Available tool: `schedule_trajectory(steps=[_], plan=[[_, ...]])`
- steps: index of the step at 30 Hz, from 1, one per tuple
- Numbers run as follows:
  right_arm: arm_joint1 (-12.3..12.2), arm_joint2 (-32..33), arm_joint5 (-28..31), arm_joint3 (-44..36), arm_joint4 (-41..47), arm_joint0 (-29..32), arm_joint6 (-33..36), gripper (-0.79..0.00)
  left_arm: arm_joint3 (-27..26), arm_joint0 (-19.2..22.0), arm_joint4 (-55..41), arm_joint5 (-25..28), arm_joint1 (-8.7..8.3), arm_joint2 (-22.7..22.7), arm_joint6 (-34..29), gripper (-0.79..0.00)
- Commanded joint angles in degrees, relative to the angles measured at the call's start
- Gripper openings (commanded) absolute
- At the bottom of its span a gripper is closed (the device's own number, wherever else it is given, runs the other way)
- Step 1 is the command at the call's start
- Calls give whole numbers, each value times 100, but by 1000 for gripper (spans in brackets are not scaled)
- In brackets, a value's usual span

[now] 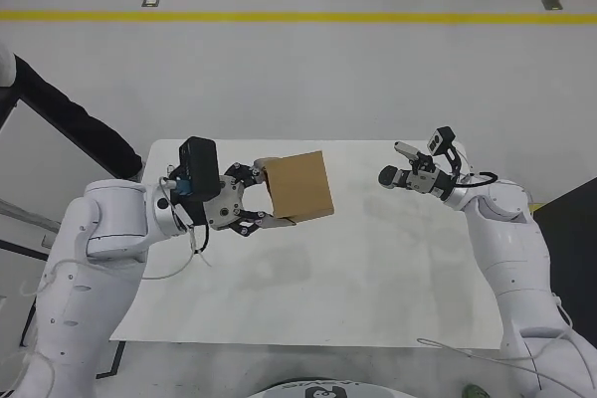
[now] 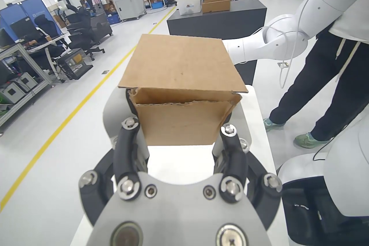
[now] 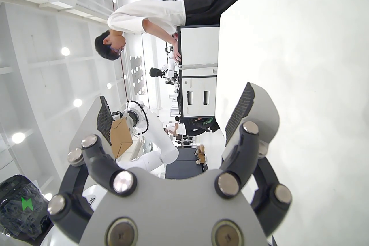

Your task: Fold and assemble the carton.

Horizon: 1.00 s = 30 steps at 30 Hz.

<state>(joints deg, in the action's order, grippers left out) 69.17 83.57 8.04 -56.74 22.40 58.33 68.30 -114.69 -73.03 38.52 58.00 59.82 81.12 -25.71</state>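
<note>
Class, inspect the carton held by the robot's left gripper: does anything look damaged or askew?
Yes. The carton in the left gripper has a ragged, torn edge along the flap that faces the gripper. One corner of that flap is bent out of line.

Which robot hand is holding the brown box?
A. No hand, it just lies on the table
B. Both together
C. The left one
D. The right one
C: the left gripper has a finger on each side of the carton, while the right gripper is open with nothing between its fingers, away from the box.
</note>
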Motion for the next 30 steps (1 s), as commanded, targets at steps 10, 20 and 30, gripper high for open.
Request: schedule_trajectory(steps=[10, 20, 30], plan=[[0, 0, 0, 0, 0, 0, 0, 0, -521, 215, -178, -407, -57, 226, -149, -785], [0, 0, 0, 0, 0, 0, 0, 0, -956, 656, -796, -728, -176, 386, -925, -785], [0, 0, 0, 0, 0, 0, 0, 0, -1085, 662, -714, -804, -180, 378, -892, -785]])
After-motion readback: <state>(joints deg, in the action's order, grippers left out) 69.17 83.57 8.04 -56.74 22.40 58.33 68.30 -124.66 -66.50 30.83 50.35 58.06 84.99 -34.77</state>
